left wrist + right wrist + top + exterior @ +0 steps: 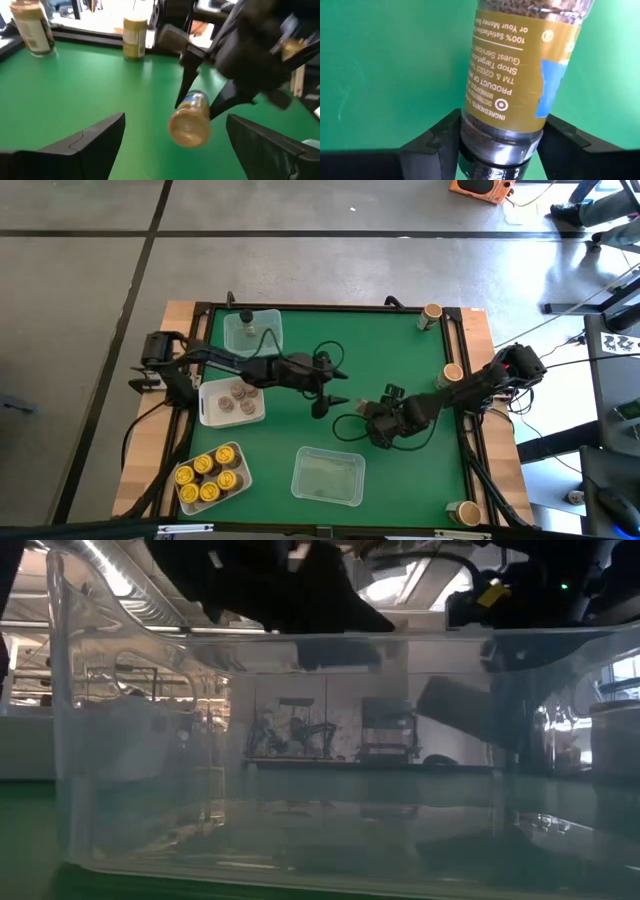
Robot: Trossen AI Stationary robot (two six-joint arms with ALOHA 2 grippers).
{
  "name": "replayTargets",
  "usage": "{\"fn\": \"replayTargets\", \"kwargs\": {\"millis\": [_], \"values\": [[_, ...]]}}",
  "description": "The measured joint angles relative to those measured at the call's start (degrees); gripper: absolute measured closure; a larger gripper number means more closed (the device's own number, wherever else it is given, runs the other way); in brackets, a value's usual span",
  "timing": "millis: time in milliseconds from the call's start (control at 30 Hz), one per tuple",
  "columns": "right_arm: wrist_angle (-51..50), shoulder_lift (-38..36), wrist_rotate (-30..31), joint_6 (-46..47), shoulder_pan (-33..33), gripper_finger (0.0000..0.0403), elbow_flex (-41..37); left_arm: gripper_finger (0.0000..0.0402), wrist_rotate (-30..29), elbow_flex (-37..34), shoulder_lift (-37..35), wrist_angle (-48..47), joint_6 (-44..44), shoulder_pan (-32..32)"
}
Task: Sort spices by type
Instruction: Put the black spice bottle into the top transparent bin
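Over the middle of the green table, my right gripper [362, 412] is shut on a spice jar [190, 122] with a gold label [520, 65]. My left gripper [176, 120] is open and faces the jar's free end from the table's left side. Its fingers are still short of that end. On the left of the table, one jar stands in a clear tray [252, 332]. Brownish-grey-lidded jars stand in a white tray [232, 402], and yellow-lidded jars stand in another tray [210, 478]. My right gripper pinches the jar between its two fingers on the clear part just past the label's edge [497, 142], at the end nearest the wrist. The fingers [189, 82] slant down from the table's right side and lie across the jar. The jar is lifted clear of the table, its round tan end [190, 131] toward my left gripper.
An empty clear tray [328, 476] lies near the front edge and fills the low view. Three tan-lidded jars stand along the table's right side: one far [430, 315], one in the middle [452, 373] and one near [466, 512]. Bare green mat lies between the trays and these jars.
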Motion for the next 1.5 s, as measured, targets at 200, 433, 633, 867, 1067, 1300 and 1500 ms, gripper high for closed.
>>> {"fn": "replayTargets", "kwargs": {"millis": [200,433,633,867,1067,1300,1500], "values": [[0.1,0.0,3.6,-3.3,0.0,0.0196,1.7,0.0058,2.3,3.5,6.7,1.4,3.0,-0.7],[2.0,0.0,4.3,-5.4,-0.5,0.0196,2.2,0.0061,4.4,6.7,10.0,2.7,4.0,-1.0],[4.1,0.0,4.4,-6.9,-0.9,0.0196,2.2,0.0062,5.6,7.0,11.6,2.6,4.2,-1.0],[4.7,0.0,4.2,-7.3,-0.9,0.0196,2.2,0.0144,6.0,7.0,12.3,2.7,6.1,-1.0],[4.5,0.0,4.6,-8.5,-0.8,0.0149,2.2,0.0217,6.4,7.0,12.0,2.9,8.4,-1.0],[-12.5,-0.8,3.9,-6.3,1.0,0.0056,8.2,0.0217,6.0,3.9,5.4,-4.5,12.0,-0.6],[-7.9,-8.1,6.3,-7.8,1.0,0.0039,2.6,0.0217,6.1,-9.5,-3.9,7.9,10.3,2.1]]}}
